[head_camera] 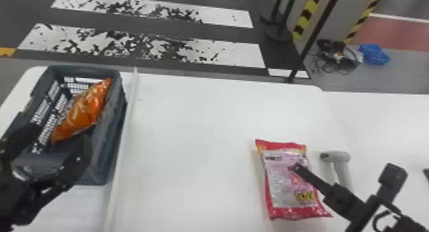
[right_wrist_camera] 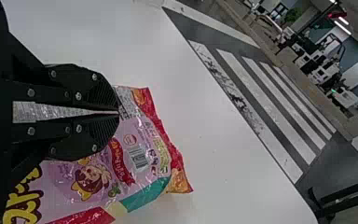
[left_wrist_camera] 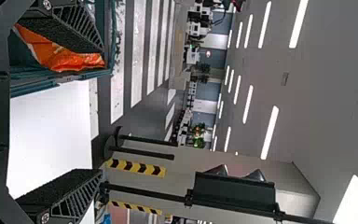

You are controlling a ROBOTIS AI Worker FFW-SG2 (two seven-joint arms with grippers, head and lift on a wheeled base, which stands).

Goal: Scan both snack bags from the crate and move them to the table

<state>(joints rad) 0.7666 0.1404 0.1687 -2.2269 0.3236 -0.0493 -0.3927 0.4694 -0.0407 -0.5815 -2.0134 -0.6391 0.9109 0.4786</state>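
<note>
An orange snack bag (head_camera: 84, 110) leans inside the dark grey crate (head_camera: 116, 126) on the left; in the left wrist view the orange bag (left_wrist_camera: 65, 58) shows beside one finger. Over the crate's near part, my left gripper (head_camera: 63, 135) is open with nothing held; its fingers stand wide apart in the left wrist view (left_wrist_camera: 100, 111). On the table, a red and pink snack bag (head_camera: 281, 183) lies flat, with my right gripper (head_camera: 297, 168) over its right side. From the right wrist, that gripper (right_wrist_camera: 118, 112) is shut above the bag (right_wrist_camera: 142, 135), and no bag film visibly bunches between its tips.
A grey handheld scanner (head_camera: 341, 161) lies right of the red bag. A raised white strip (head_camera: 124, 145) runs along the table between the crate and the red bag. Beyond the far edge are floor stripes and a post stand (head_camera: 277, 33).
</note>
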